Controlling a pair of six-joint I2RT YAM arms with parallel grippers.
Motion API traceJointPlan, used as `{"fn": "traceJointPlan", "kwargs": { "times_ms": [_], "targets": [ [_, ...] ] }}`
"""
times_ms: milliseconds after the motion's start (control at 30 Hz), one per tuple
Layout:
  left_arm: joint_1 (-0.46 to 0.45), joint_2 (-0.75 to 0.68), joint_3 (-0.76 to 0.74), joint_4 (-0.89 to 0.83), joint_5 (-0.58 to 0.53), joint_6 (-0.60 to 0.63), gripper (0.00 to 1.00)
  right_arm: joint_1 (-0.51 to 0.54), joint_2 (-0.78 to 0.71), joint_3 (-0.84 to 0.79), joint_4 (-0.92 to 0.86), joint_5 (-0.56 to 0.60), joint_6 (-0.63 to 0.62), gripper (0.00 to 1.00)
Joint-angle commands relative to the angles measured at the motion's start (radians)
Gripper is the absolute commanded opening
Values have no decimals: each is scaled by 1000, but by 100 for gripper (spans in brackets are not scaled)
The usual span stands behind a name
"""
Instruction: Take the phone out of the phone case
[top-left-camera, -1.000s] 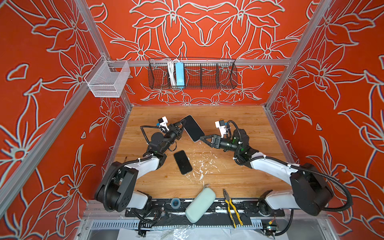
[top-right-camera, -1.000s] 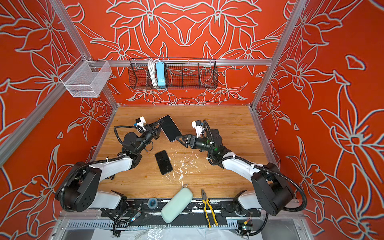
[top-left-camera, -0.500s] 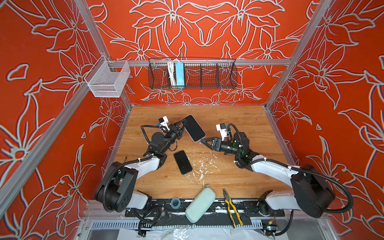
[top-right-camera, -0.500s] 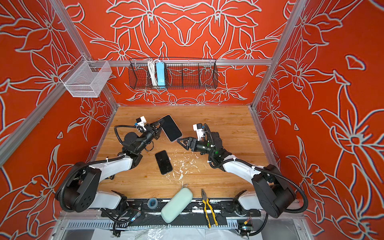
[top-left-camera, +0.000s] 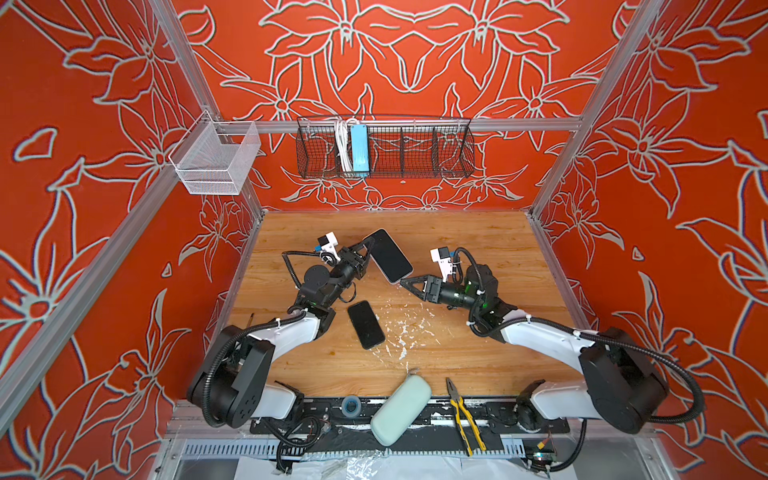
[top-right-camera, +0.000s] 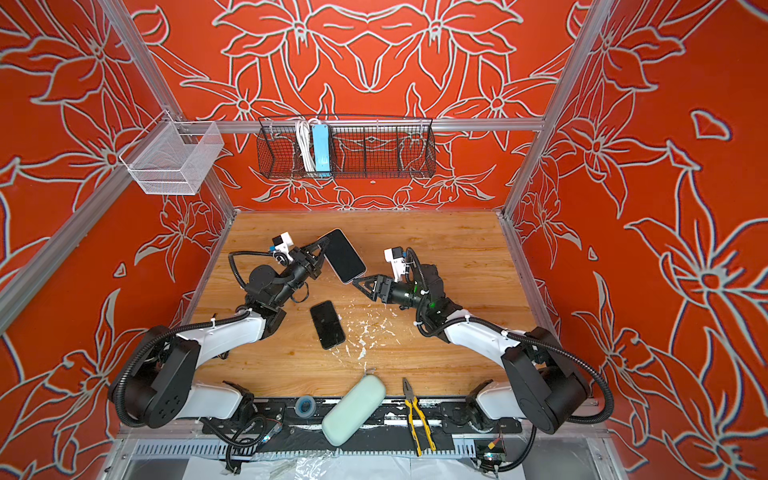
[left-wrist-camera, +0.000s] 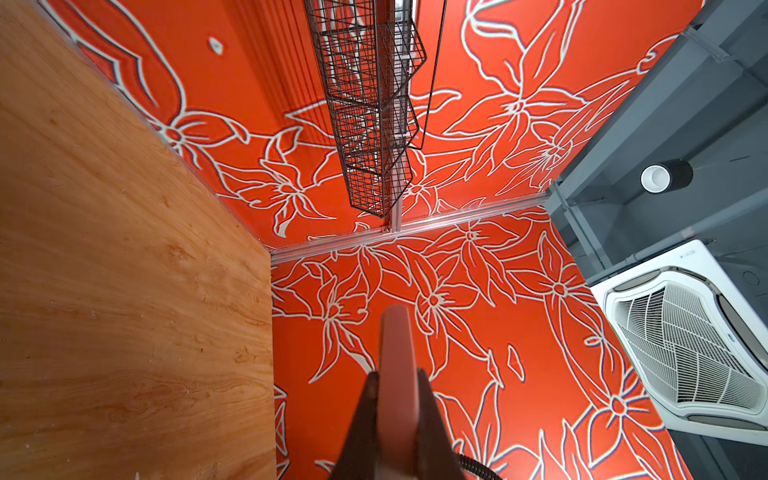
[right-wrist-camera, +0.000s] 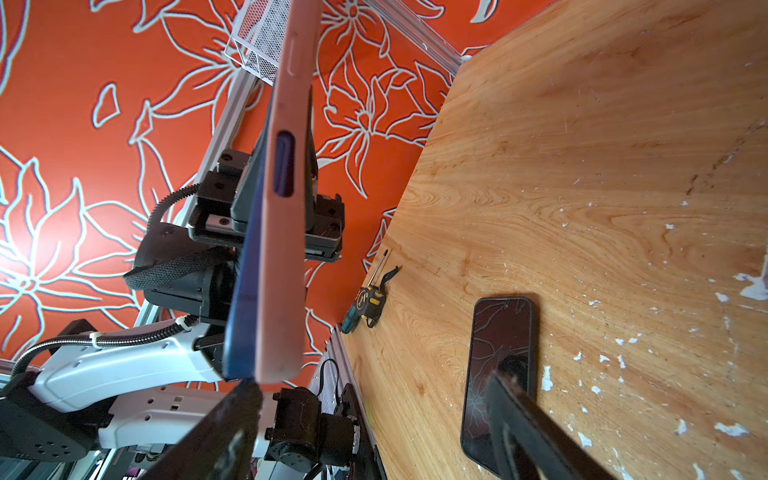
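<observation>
One cased phone (top-left-camera: 388, 255), one bare phone (top-left-camera: 365, 324)

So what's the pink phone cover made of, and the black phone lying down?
Phone cover: probably soft matte silicone or plastic; smooth pink, no shine, rounded corners.
Black phone: glossy glass front; it mirrors the wall pattern and shows what look like cracks.

Place: robot test booth in a lab.
Walls: red flower-print panels (top-left-camera: 415, 50) in a bare metal frame (top-left-camera: 519, 124).
Work surface: scuffed wooden table (top-left-camera: 478, 237); my left arm (top-left-camera: 282, 332) and right arm (top-left-camera: 540, 336) are mounted at its front edge.
Storage: wire basket (top-left-camera: 419, 153) and mesh basket (top-left-camera: 212, 166) hung on the frame.
Overhead: grey ceiling (left-wrist-camera: 706, 104) with an air-conditioning unit (left-wrist-camera: 690, 336).
</observation>
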Motion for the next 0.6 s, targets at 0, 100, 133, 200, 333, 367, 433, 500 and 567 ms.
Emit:
{"fn": "traceJointPlan", "kwargs": {
  "times_ms": [0,100,133,200,333,367,433,500,567],
  "targets": [
    [-19,-36,43,76,7,-22,0,4,22,11,45,12,18,86],
    [-24,-41,43,80,4,-31,0,2,36,7,59,15,26,86],
    [-26,-42,43,80,4,-35,0,2,41,7,61,16,25,85],
    [-29,-45,44,83,4,-39,0,1,50,7,69,17,26,85],
    [-35,-53,43,85,1,-45,0,-1,65,8,81,20,29,85],
    [-37,-54,42,86,1,-45,0,-2,71,7,86,20,30,85],
    [-41,-60,43,85,1,-46,0,-6,78,5,95,20,34,85],
    [-44,-63,41,85,0,-46,0,-10,83,4,101,20,37,85],
    [-46,-68,39,85,-1,-48,0,-14,86,3,103,20,36,84]
  ]
}}
